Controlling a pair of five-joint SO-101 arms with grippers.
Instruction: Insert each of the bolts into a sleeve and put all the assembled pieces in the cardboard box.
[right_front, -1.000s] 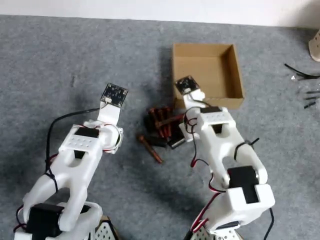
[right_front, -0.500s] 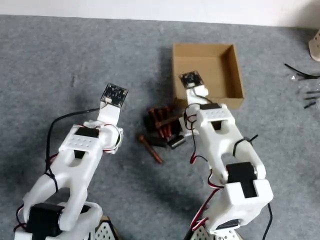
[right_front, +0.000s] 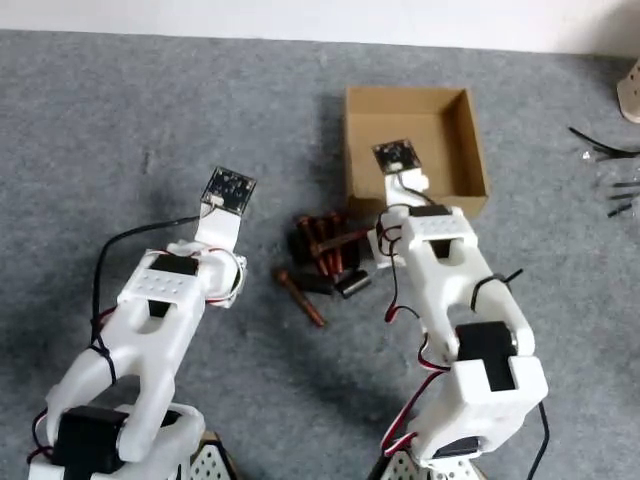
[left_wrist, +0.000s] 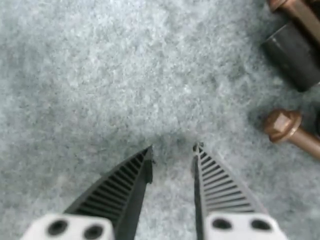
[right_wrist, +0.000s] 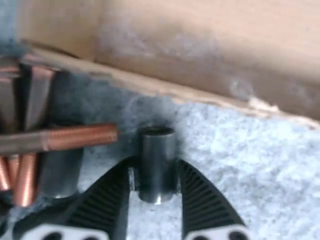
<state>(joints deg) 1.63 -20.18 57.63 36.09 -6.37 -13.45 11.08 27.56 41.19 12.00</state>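
My right gripper (right_wrist: 156, 176) is shut on a dark sleeve (right_wrist: 156, 161), held over the carpet just in front of the cardboard box (right_wrist: 200, 50). A threaded copper bolt (right_wrist: 65, 137) lies beside the sleeve, its tip close to the sleeve's open end. In the high view the box (right_front: 470, 150) stands at the back, with the right arm (right_front: 430, 250) at its front wall. A pile of copper bolts and dark sleeves (right_front: 322, 255) lies between the arms. My left gripper (left_wrist: 172, 155) is open over bare carpet, near a bolt head (left_wrist: 282, 125) and a sleeve (left_wrist: 292, 52).
One loose bolt (right_front: 300, 297) lies on the grey carpet in front of the pile. Black cable ties (right_front: 610, 170) are scattered at the far right. The left arm (right_front: 160, 310) stands left of the pile.
The right arm has shifted only slightly, and its gripper has closed on the sleeve. The left arm has stayed still.
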